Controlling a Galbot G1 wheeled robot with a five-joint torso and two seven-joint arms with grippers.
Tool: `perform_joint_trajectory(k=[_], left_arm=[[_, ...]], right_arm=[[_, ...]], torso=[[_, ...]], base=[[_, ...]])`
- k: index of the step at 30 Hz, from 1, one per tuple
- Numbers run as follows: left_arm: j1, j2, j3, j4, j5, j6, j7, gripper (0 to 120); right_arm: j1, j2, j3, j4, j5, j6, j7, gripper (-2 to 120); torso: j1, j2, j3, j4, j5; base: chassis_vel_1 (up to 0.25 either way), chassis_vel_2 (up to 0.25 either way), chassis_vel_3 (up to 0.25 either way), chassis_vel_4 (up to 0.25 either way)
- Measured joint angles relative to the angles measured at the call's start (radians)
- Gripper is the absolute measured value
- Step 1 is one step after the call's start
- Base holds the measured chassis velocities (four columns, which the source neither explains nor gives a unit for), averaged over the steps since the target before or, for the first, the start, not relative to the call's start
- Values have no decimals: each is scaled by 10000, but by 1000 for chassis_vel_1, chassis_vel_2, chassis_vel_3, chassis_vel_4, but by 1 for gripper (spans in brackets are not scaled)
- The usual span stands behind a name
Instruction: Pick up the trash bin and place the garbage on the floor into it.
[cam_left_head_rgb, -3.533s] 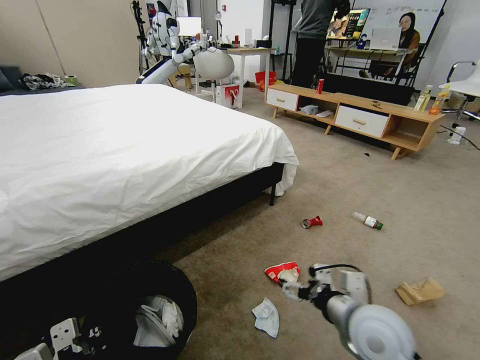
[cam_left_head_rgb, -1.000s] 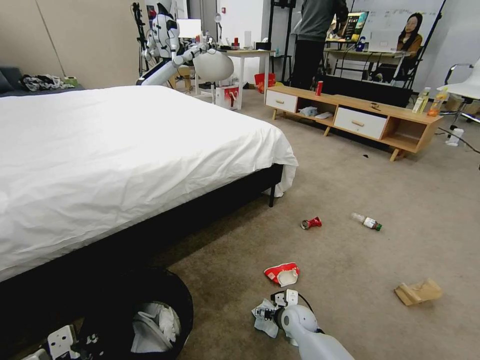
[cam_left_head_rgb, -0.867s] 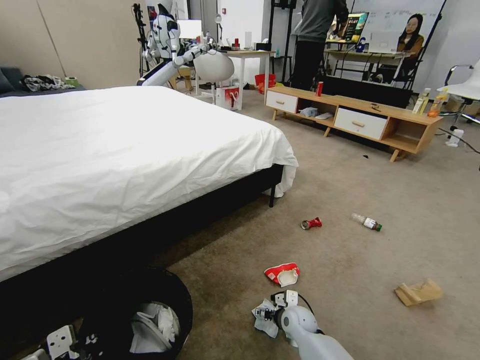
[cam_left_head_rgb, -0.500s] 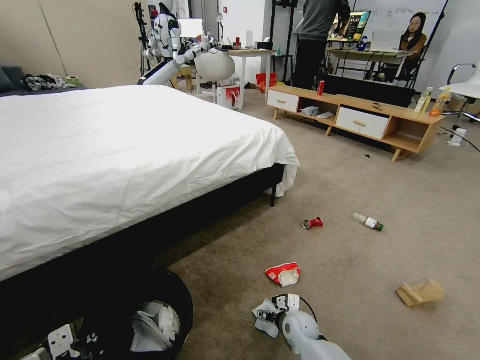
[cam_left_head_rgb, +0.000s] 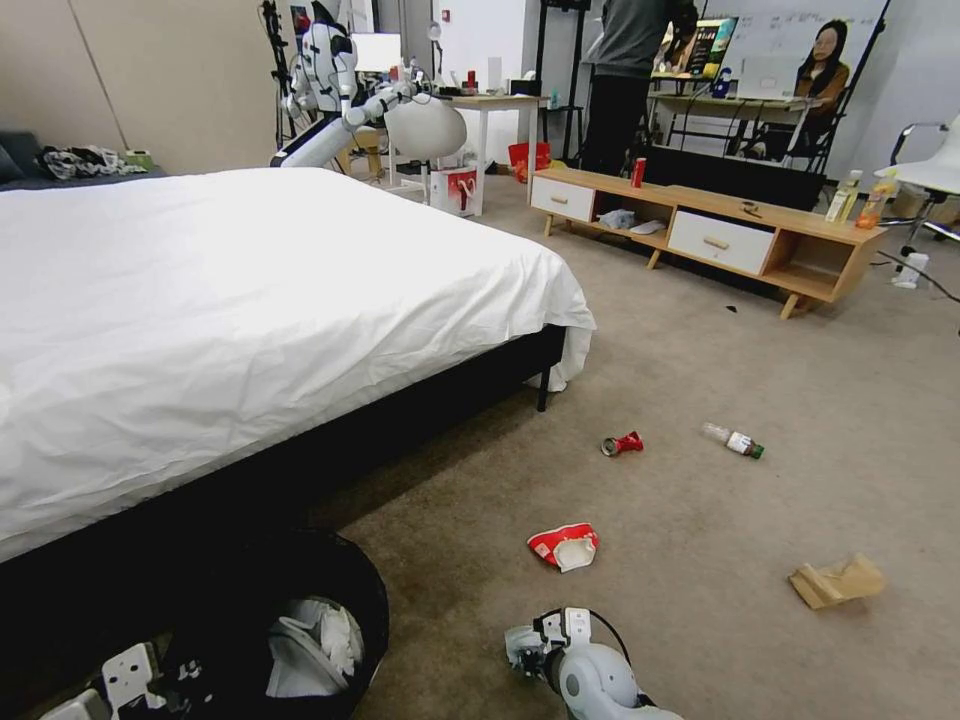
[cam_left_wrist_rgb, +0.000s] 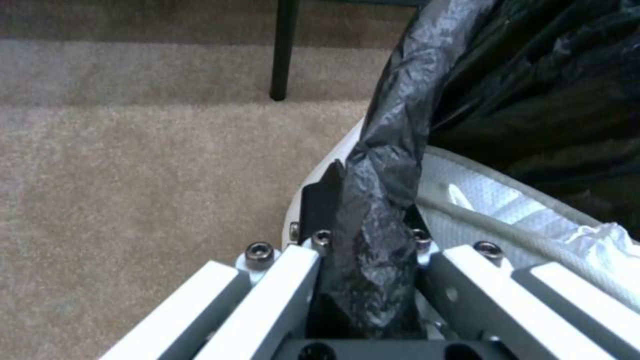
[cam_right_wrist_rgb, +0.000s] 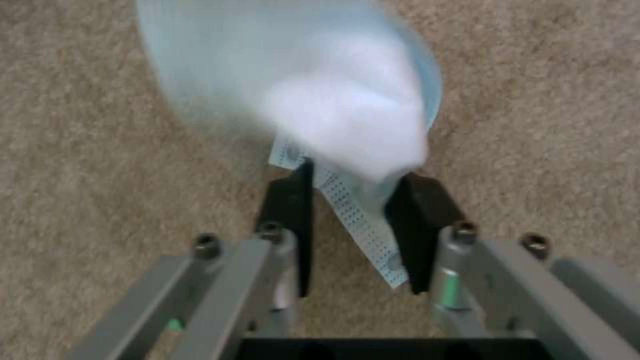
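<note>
The trash bin, white with a black bag over its rim, is at the bottom left beside the bed. My left gripper is shut on the bin's rim and bag; it also shows at the frame's corner as the left gripper. My right gripper is low over the carpet, closing on the crumpled white tissue. On the floor lie the red-and-white packet, crushed red can, small bottle and tan paper bag.
A white-sheeted bed takes up the left half. A low wooden cabinet stands at the back with an upright red can and drink bottles. Another robot and a white chair stand behind. Open carpet lies right.
My right gripper came from beside the packet down to the tissue and is closing on it. The left gripper still holds the bin.
</note>
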Motion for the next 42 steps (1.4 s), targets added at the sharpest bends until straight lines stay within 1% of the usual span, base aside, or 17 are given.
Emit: perform_joint_trajectory(k=[2,4,12,14,19,25,26,28,30,31,32,34,37,38,40,41,42], left_arm=[[-42,-10,16,52,-1,0,4,2],[-68,-12,23,81,-1,-1,5,2],[-133,-12,57,202,5,-2,12,2],[-139,-16,65,237,22,-6,12,2],[-138,-18,68,249,25,-13,27,2],[-107,7,56,243,26,-18,40,2],[-94,13,64,232,24,-18,40,2],[-89,18,74,228,23,-18,40,2],[-86,27,108,224,23,-16,42,2],[-86,27,108,224,23,-16,42,2],[-87,28,129,213,22,-10,43,2],[-87,30,135,204,23,-6,43,2],[-45,74,164,116,5,27,46,2],[-45,74,164,116,5,27,46,2],[6,138,203,34,-116,117,46,2],[6,138,203,34,-116,117,46,2],[25,167,217,6,-148,144,40,2]], right_arm=[[-24,-47,-32,149,-4,5,48,13],[-36,-69,-34,223,-20,15,58,10],[-145,-246,-66,583,-230,209,28,8],[-178,-318,-88,692,-307,320,-23,1],[-197,-365,-106,772,-383,432,-85,0],[-409,-647,-69,1247,-429,607,-170,0],[-523,-828,-25,1508,-432,679,-187,0],[-569,-914,2,1631,-424,687,-192,0],[-760,-1256,118,2120,-388,713,-204,0],[-760,-1256,118,2120,-388,713,-204,0],[-865,-1485,201,2421,-348,736,-205,0],[-908,-1583,236,2570,-318,749,-206,0],[-1182,-2248,475,3428,-195,840,-193,0],[-1182,-2248,475,3428,-195,840,-193,0],[-1413,-2849,757,4302,-64,1042,-243,0],[-1413,-2849,757,4302,-64,1042,-243,0],[-1507,-3088,902,4649,-57,1234,-333,0]], torso=[[0,2,-1,-1,-4],[0,3,-2,-4,-4],[0,5,-4,-5,-9],[0,6,-4,-6,-10],[0,5,-4,-5,-10],[0,6,-5,-5,-9],[0,6,-4,-5,-9],[0,6,-4,-6,-9],[0,6,-5,-7,-10],[0,6,-5,-7,-10],[0,6,-4,-6,-10],[0,6,-4,-6,-11],[0,6,-4,-5,-8],[0,6,-4,-5,-8],[0,6,-5,-6,-7],[0,6,-5,-6,-7],[0,6,-4,-8,-11]], base=[[0,0,0,0],[0,0,0,0],[0,0,0,0],[0,0,0,0],[0,0,0,0],[0,0,0,0],[0,0,0,0],[0,0,0,0],[0,0,0,0],[0,0,0,0],[0,0,0,0],[0,0,0,0],[0,0,0,0],[0,0,0,0],[0,0,0,0],[0,0,0,0],[0,0,0,0]])
